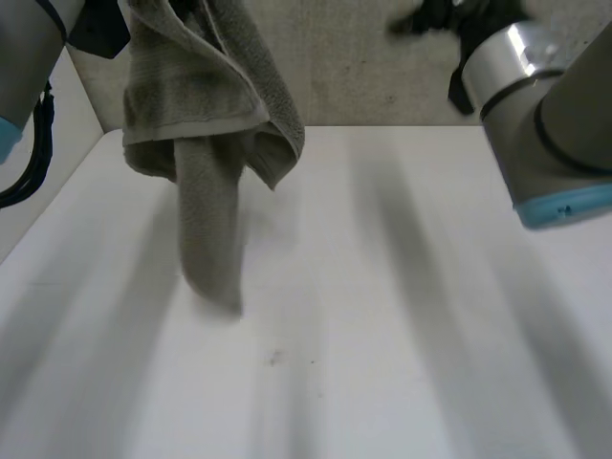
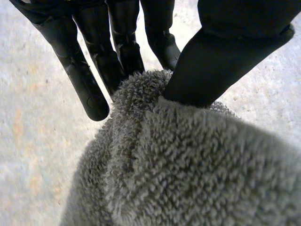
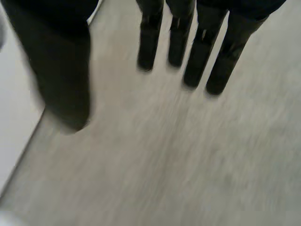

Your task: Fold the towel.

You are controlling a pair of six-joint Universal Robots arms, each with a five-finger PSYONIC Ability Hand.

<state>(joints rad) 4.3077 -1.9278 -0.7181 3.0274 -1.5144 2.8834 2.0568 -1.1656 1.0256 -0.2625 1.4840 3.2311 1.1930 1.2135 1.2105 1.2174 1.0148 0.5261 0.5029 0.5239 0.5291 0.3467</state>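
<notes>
The white table (image 1: 382, 363) is nearest. At about eleven o'clock on it, the grey towel (image 1: 206, 143) hangs bunched in the air. One long tail dangles down toward the tabletop, but I cannot tell whether it touches. At the towel's top the left hand (image 2: 221, 66) grasps it, with the thumb pinching a fold against the fingers (image 2: 89, 89). Farther off, at one o'clock, the right hand (image 3: 61, 75) is released, its fingers straight and holding nothing, raised high in front of the grey wall behind the table.
</notes>
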